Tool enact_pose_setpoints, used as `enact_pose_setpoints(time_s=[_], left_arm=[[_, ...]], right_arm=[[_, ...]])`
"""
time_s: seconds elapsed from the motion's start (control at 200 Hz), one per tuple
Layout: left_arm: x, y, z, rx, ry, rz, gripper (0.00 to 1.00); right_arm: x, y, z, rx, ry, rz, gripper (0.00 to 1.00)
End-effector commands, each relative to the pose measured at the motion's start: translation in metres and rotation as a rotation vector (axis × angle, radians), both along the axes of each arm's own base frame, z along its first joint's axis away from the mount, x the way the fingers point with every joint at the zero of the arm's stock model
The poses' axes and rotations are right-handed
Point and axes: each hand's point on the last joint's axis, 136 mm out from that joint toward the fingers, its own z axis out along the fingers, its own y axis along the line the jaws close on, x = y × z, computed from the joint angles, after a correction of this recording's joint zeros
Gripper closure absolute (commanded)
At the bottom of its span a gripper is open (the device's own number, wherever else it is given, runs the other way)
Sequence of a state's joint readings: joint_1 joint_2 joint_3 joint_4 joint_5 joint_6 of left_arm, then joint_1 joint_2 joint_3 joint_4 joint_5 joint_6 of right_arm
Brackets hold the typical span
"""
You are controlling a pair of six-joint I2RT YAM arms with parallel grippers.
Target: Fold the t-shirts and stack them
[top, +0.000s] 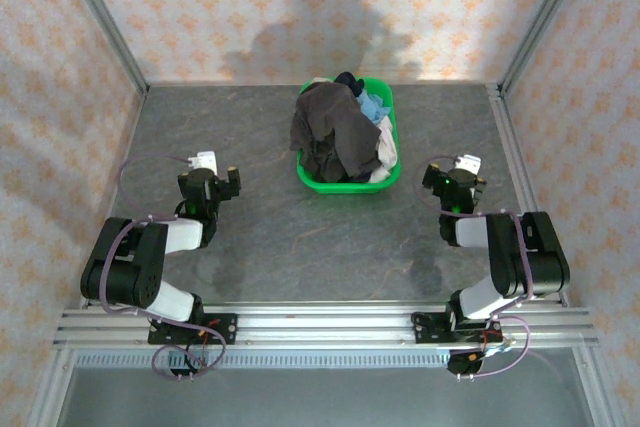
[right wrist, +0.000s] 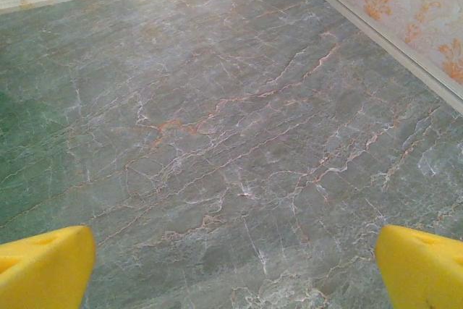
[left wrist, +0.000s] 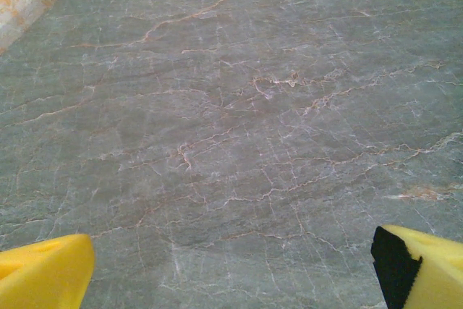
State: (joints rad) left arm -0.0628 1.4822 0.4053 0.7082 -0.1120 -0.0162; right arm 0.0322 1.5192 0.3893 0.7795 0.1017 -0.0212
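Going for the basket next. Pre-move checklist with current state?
1. The left gripper open, nothing held: ok.
2. The right gripper open, nothing held: ok.
3. The dark brown-grey t-shirt on top of the pile in the green basket, uncovered: ok.
4. The table between the arms and the basket bare for folding: ok.
5. The navy t-shirt, light blue t-shirt and cream t-shirt free of the top one: cannot tell, they are bunched under it.
6. Any shirt folded or stacked: not ok, all lie crumpled in the basket.
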Motion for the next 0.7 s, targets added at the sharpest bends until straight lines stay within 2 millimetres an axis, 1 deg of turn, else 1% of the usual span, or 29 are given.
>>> enact_pose_setpoints(time_s=[0.0,0.305,0.365,0.425,0.485,0.54,0.576,0.596,0.626,0.661,0.671,0.696], left_arm=[[0.008,0.006,0.011,0.022,-0.037,0.015,0.00],[0.008,0.005,0.010,0.021,-0.034,0.012,0.00],[0.008,0.008,0.013,0.026,-0.046,0.026,0.00],[0.004,0.013,0.029,0.041,-0.046,0.074,0.00],[-0.001,0.016,0.059,0.056,-0.041,0.104,0.00],[-0.002,0.010,0.094,0.001,-0.088,0.090,0.00],[-0.001,-0.001,0.115,-0.051,-0.116,0.037,0.00],[-0.001,-0.008,0.124,-0.086,-0.125,0.001,0.00],[-0.002,-0.017,0.137,-0.144,-0.129,-0.033,0.00],[-0.003,-0.024,0.147,-0.237,-0.118,-0.031,0.00],[-0.004,-0.024,0.148,-0.269,-0.110,-0.018,0.00],[-0.007,-0.023,0.148,-0.339,-0.073,0.032,0.00]], right_arm=[[0.007,-0.001,0.011,-0.013,-0.040,-0.007,0.01],[0.007,-0.001,0.011,-0.013,-0.038,-0.007,0.01],[0.006,-0.001,0.011,-0.013,-0.040,-0.007,0.01],[0.007,-0.002,0.016,-0.017,-0.053,-0.021,0.01],[0.005,-0.002,0.029,-0.032,-0.028,-0.024,0.01],[0.005,0.001,0.052,-0.024,-0.013,-0.011,0.01],[0.003,-0.002,0.067,0.013,-0.023,-0.045,0.01],[0.000,-0.007,0.076,0.052,-0.038,-0.096,0.01],[-0.007,-0.018,0.085,0.129,-0.045,-0.210,0.01],[-0.029,-0.038,0.088,0.236,-0.031,-0.426,0.01],[-0.037,-0.044,0.087,0.253,-0.017,-0.489,0.01],[-0.051,-0.055,0.090,0.305,-0.021,-0.614,0.00]])
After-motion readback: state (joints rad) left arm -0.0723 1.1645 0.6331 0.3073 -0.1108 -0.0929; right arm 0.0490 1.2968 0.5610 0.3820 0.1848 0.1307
